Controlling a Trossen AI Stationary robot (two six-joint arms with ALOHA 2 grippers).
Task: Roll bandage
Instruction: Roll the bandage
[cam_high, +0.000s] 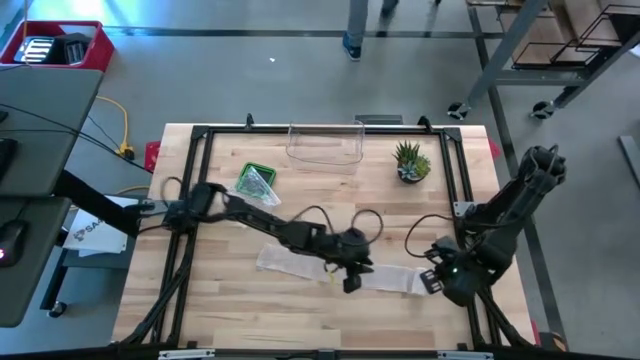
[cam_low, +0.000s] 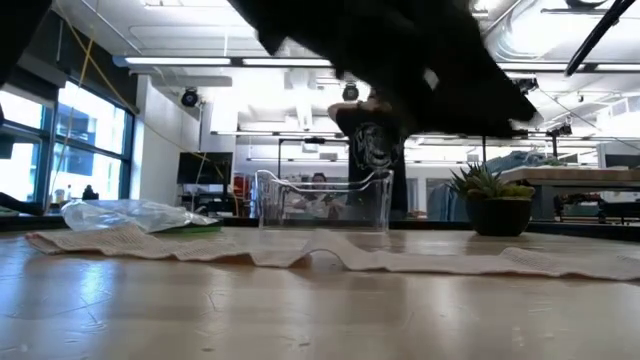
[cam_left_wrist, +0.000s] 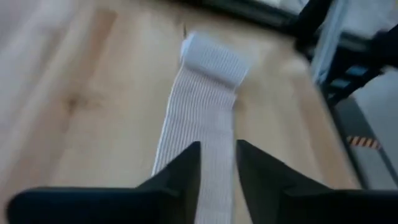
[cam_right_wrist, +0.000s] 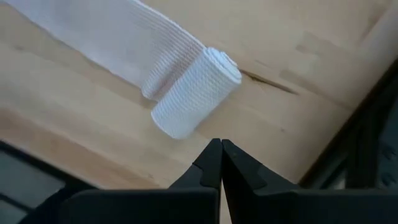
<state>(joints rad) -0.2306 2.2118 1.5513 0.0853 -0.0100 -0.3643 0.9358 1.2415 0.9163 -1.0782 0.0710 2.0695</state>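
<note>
Bandage: flat strip across the bench, rolled end at the right.
Left tool: over mid-strip, fingers parted, strip showing between them, nothing gripped.
Right tool: clenched empty, just beside the rolled end, not touching.

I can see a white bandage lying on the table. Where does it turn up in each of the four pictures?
High view: the bandage lies across the front of the table, its rolled end at the right.
Low view: a long rumpled strip across the tabletop.
Left wrist view: it runs from between the left gripper fingers to the roll.
Right wrist view: the roll lies just ahead of the shut right gripper.
Shared landmark: the rolled end.
</note>
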